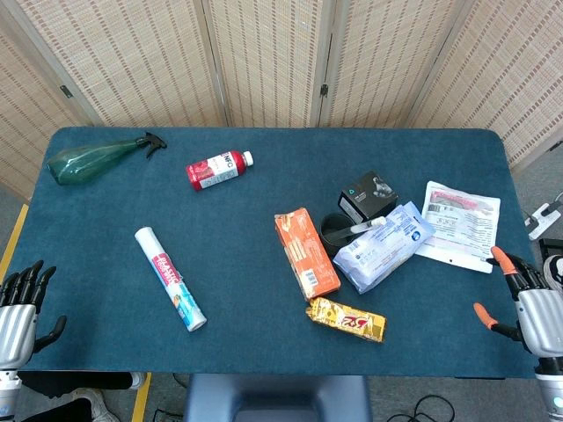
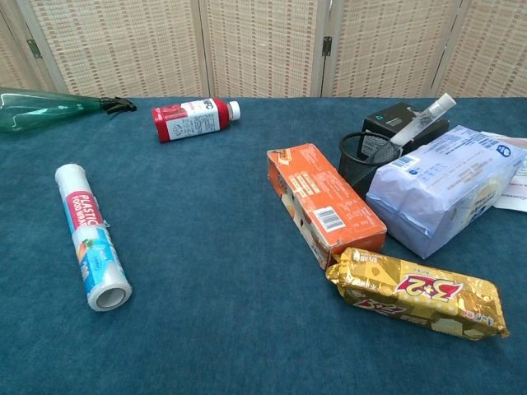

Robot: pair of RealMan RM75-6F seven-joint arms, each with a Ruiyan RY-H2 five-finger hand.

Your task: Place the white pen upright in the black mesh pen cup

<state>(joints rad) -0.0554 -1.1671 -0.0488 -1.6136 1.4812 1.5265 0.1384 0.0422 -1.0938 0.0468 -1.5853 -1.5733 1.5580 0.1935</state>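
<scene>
Both my hands, left (image 1: 18,308) and right (image 1: 532,303), hover spread and empty at the table (image 1: 246,264) edges, pen (image 2: 420,118) leaning in cup (image 2: 366,160), roll (image 2: 90,239) reading "PLASTIC FOOD WRAP".

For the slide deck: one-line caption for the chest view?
White pen leaning in the black mesh pen cup, flanked by an orange box and a blue-white pouch.

White pen (image 2: 418,118) leaning in black mesh pen cup (image 2: 365,161), tip sticking out

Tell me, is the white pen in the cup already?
Yes: the white pen stands in the black mesh cup, leaning, its top poking over the rim.
</scene>
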